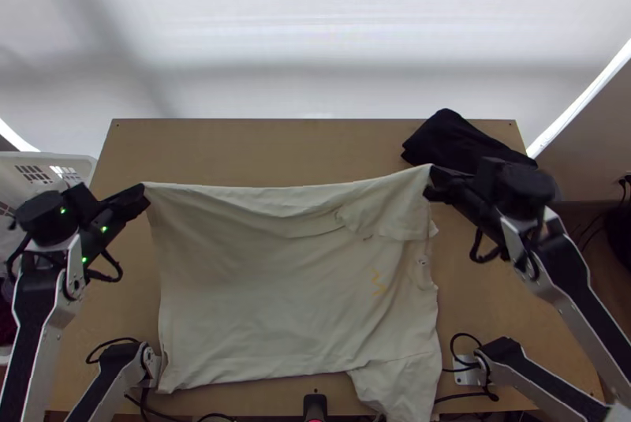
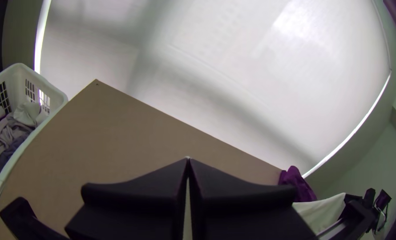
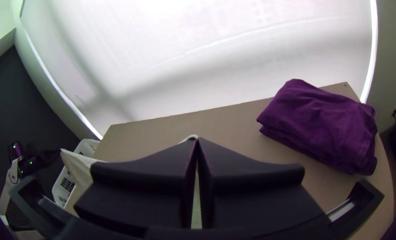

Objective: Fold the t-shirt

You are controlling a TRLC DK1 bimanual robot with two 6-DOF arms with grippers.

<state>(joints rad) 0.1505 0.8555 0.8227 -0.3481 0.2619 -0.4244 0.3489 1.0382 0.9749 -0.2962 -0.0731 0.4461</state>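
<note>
Take the top view as your dial, twelve at the bench's far edge. Light wooden bench (image 1: 260,146); pale sheeting (image 1: 315,35) beyond twelve. White slotted basket (image 1: 79,160) at ten, beside the bench; folded black cloth (image 3: 318,124) at two, on top. Your t-shirt (image 1: 260,304): cream, spread broad over the middle, soft creases, small yellow mark towards four, loose flap at five reaching the near edge. Its far edge sags slightly between two held corners. Your left gripper (image 1: 145,193) clamps the corner at ten; your right gripper (image 1: 430,184) clamps the one at two.
</note>
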